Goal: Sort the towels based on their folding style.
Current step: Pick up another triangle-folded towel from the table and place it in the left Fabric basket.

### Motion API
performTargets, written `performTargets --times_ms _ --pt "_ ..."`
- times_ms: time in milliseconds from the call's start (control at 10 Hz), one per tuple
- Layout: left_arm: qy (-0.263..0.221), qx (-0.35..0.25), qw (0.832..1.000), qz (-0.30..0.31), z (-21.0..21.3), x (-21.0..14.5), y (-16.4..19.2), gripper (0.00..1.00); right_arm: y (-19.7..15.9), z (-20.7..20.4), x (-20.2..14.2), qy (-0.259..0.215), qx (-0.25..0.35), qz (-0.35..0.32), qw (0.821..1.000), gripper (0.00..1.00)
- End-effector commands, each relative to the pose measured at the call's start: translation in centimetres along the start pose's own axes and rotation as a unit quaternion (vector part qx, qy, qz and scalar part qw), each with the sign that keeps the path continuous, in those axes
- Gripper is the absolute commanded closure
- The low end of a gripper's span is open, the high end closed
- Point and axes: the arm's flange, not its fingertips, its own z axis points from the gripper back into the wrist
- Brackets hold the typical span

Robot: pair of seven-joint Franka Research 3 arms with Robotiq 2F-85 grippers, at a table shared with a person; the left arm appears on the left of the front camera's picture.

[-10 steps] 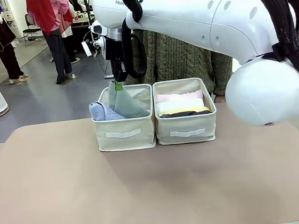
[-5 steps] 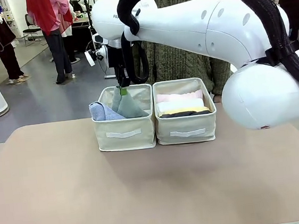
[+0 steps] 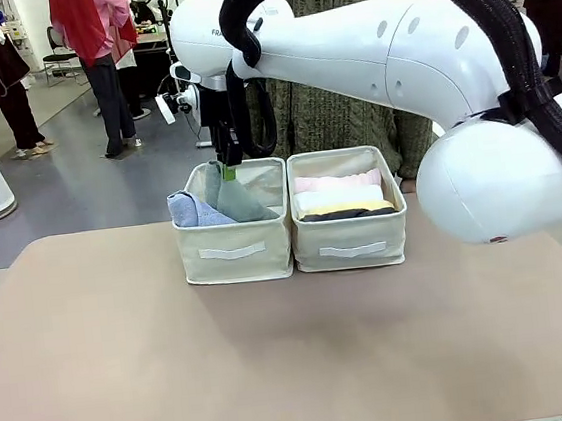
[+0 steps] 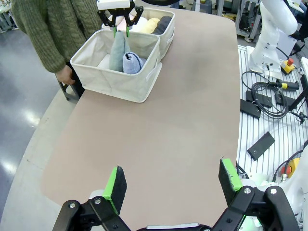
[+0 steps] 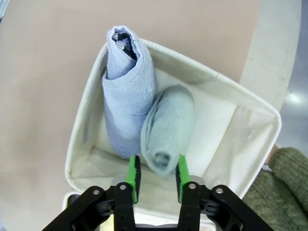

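Sorting looks basically done, last cone towel going in.

The grey-green towel [image 5: 166, 127] sits in the left bin [image 3: 233, 251] beside the blue towel [image 5: 126, 98]; pink [image 3: 336, 181], white, yellow and dark rolls fill the right bin [image 3: 350, 243], both at the tabletop's far edge. The right gripper [image 5: 155, 173] is partly open around its tip, grip unclear; the left gripper [image 4: 173, 185] hangs wide open, empty.

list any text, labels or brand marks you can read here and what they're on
"FRA": grey letters on the white shell of the right arm, cut off by its black cable in the front view.
White tag hanging at that arm's wrist: too small to read.
The two cream bins and the towels carry no readable print.
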Motion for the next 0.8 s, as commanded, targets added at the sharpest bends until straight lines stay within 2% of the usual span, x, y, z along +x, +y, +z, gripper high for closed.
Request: performTargets --times_ms 0,100,200,600,700 --pt "-0.007 0.008 1.000 -0.011 -0.2 -0.2 -0.1 0.00 0.3 -0.2 -0.4 -0.013 -0.005 0.011 1.000 0.00" --pt "-0.007 0.008 1.000 -0.011 -0.2 -0.2 -0.1 0.00 0.3 -0.2 -0.4 -0.014 -0.005 0.011 1.000 0.06" --pt "-0.007 0.008 1.000 -0.011 -0.2 -0.2 -0.1 0.00 0.2 -0.1 -0.4 -0.016 -0.005 0.011 1.000 0.00" --pt "-0.007 0.008 1.000 -0.011 -0.2 -0.2 -0.1 0.00 0.6 0.6 -0.2 -0.021 -0.008 0.017 1.000 0.00" --pt "-0.007 0.008 1.000 -0.011 -0.2 -0.2 -0.1 0.00 1.6 1.2 0.2 -0.014 0.010 0.003 1.000 0.00"
